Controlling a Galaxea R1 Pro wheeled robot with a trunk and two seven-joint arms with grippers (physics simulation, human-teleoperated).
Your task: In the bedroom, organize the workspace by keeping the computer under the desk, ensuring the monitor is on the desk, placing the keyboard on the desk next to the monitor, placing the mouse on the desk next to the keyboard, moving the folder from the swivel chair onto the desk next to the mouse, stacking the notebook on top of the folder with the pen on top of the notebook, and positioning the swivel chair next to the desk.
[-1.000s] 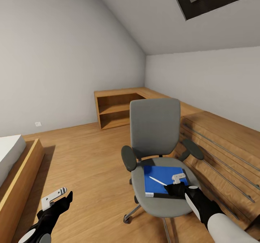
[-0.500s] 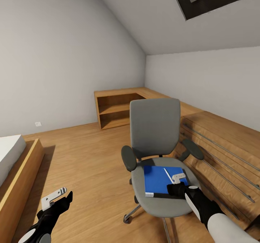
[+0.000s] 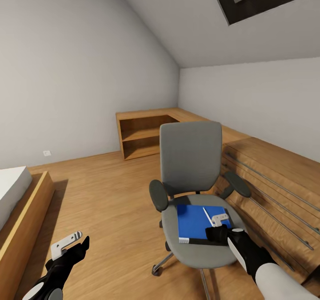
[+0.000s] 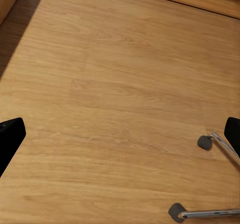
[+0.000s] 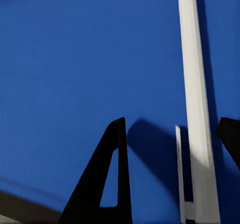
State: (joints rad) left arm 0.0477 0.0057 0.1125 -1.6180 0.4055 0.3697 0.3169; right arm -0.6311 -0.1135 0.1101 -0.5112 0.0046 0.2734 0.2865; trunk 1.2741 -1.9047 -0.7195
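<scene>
Right wrist view: pen (image 5: 196, 99) between right hand's (image 5: 175, 169) parted fingers (over folder (image 5: 75, 59)).

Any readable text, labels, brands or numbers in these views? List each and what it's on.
No readable text in any view.
The blue folder on the swivel chair has a pale strip at its spine end: too small to show any writing.
The white pen lying on the folder is plain, no print visible.
The small white wall plate is blank at this size.
</scene>
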